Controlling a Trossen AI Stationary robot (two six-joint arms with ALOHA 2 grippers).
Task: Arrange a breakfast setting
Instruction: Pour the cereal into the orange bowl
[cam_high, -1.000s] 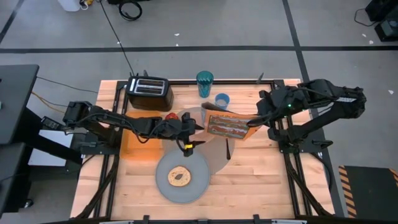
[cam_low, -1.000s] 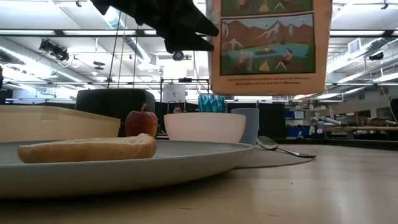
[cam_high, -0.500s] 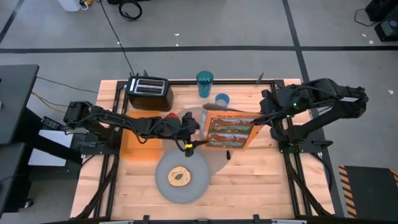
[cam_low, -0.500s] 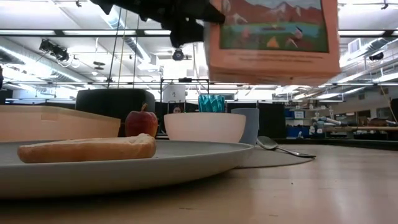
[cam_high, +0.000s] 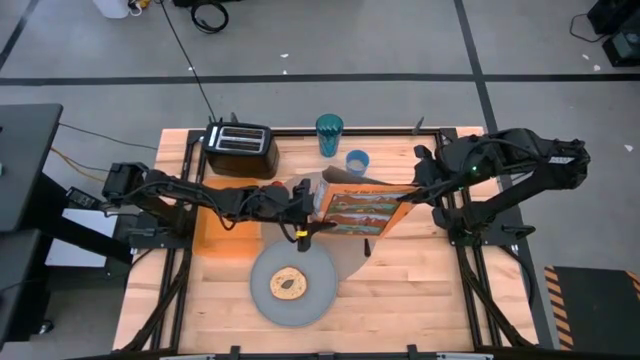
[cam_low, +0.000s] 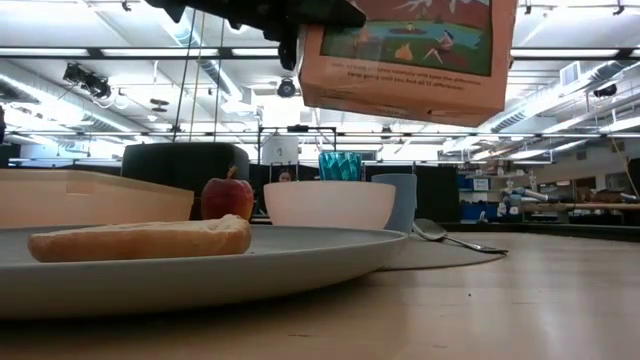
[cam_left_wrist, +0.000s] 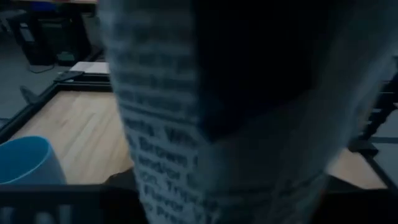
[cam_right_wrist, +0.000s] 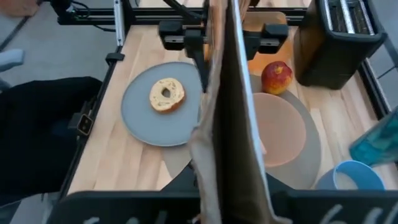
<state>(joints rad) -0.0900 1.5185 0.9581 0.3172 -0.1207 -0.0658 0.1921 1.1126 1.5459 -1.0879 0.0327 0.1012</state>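
Note:
The orange cereal box (cam_high: 360, 208) hangs tilted in the air over the pink bowl (cam_right_wrist: 277, 127) and the large grey mat (cam_high: 350, 258). My right gripper (cam_high: 412, 192) is shut on the box's right-hand end. My left gripper (cam_high: 306, 205) is at the box's left end (cam_right_wrist: 227, 37); I cannot tell whether it touches. The bagel (cam_high: 289, 284) lies on the grey plate (cam_high: 262, 300). The red apple (cam_high: 273, 187) and the light-blue cup (cam_high: 357, 160) rest on the table near the mat; the metal spoon lies on the mat. My right gripper holds the cereal box by its end toward the table's right (cam_right_wrist: 231, 186), coming slantwise from the right and above. The box itself hides the fingers in the wrist view. The box is lifted clear, tilted, with its narrow edge running away from the gripper.
A black toaster (cam_high: 240, 148) and a teal glass (cam_high: 329, 130) stand at the far edge. An orange board (cam_high: 222, 238) lies under my left arm. Bare wood shows at the near right (cam_high: 420, 290).
The cereal box has tipped from hanging upright to a slant; its lower end has swung up and toward the table's left, and the box has risen a little. My left gripper has risen too and now overlaps the box's left end.

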